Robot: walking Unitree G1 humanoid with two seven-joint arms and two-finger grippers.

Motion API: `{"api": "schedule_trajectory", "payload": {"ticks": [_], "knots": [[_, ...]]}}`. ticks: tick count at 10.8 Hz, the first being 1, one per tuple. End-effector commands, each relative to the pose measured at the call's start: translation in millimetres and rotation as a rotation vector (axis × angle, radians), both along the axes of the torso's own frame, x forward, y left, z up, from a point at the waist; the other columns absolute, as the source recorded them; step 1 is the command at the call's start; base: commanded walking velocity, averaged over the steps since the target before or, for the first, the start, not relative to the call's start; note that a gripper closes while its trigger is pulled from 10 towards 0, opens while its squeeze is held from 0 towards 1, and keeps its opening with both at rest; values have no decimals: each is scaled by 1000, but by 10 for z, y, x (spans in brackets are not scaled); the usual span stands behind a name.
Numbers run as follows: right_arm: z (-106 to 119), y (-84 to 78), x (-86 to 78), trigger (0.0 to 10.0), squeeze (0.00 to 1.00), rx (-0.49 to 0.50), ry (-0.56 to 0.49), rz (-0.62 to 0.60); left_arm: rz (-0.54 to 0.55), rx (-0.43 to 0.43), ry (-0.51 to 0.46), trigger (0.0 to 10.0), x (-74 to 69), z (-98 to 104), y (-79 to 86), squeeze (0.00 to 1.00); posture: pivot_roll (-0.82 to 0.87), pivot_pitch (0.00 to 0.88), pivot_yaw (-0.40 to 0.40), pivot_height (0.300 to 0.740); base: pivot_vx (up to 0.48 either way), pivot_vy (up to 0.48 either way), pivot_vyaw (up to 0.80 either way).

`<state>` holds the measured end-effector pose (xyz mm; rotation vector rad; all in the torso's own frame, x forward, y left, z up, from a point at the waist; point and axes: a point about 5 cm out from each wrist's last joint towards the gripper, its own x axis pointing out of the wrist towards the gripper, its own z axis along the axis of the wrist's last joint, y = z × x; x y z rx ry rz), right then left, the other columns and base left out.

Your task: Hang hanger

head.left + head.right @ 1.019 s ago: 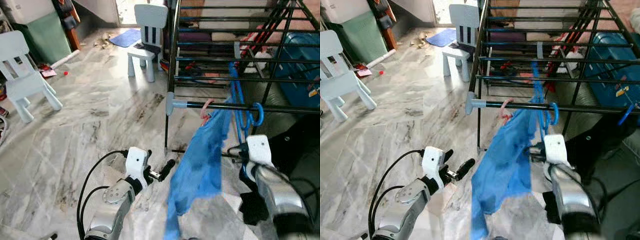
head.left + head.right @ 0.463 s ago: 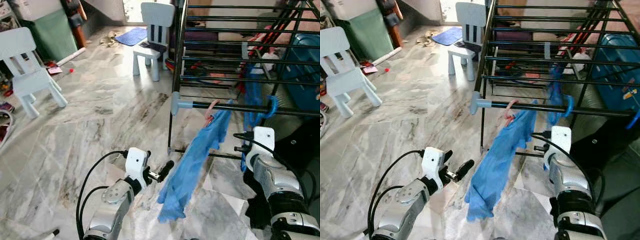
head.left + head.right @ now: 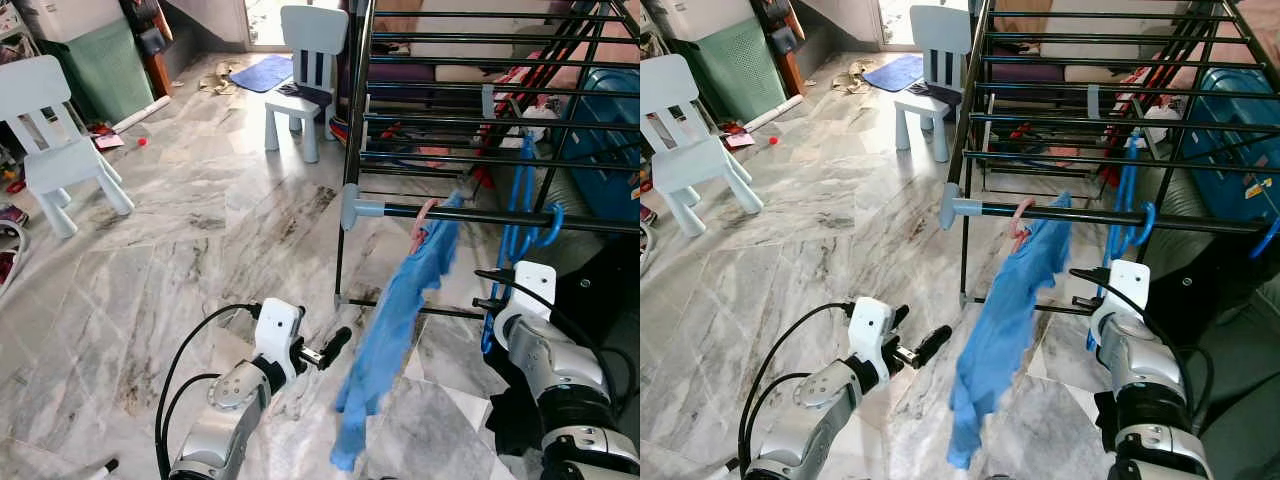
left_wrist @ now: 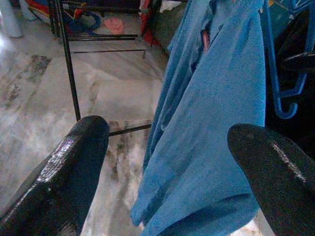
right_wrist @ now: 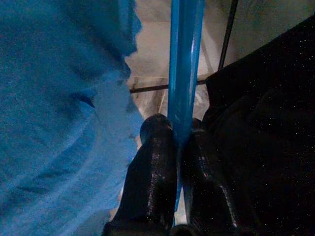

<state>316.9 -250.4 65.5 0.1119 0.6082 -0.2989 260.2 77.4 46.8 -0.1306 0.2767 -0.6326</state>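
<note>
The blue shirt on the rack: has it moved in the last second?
Yes. The blue shirt now hangs narrower and straighter below the front rail, its lower part swung back toward the rack's corner post.

bright daylight from doorway, glare on marble floor [image 3: 200,230]; wrist views soft, dimmer

One blue hanger [image 3: 518,215], one blue garment [image 3: 398,330], one drying rack [image 3: 349,150], two white chairs [image 3: 52,140].

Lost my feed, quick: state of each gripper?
Left gripper: open, empty, facing the shirt.
Right gripper: shut on the hanger.
</note>
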Motion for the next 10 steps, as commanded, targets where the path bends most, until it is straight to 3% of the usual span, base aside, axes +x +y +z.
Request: {"api": "schedule_trajectory", "payload": {"ticks": [1, 4, 5, 6, 7, 10], "knots": [[-120, -20, -71, 10000, 0, 36, 59, -18, -4, 19, 17, 10000, -4, -31, 20, 0, -96, 65, 6, 740, 0, 0, 0], [-158, 23, -80, 10000, 0, 60, 67, -6, 3, 34, 17, 10000, -8, -36, 44, 0, -88, 66, 8, 740, 0, 0, 0], [-139, 25, -69, 10000, 431, 60, 51, 1, 6, 36, 19, 10000, -9, -39, 50, 0, -89, 66, 10, 740, 0, 0, 0], [-133, 27, -70, 10000, 1000, 64, 44, 8, 2, 40, 21, 10000, -11, -41, 48, 0, -90, 67, 11, 740, 0, 0, 0], [-134, 30, -82, 10000, 1000, 47, 39, 20, 3, 41, 20, 10000, -11, -39, 49, 0, -91, 68, 10, 740, 0, 0, 0], [-117, 51, -144, 10000, 1000, -129, -10, 90, 54, 79, -10, 10000, 8, -37, 88, 0, -91, 72, 11, 740, 0, 0, 0]]}}
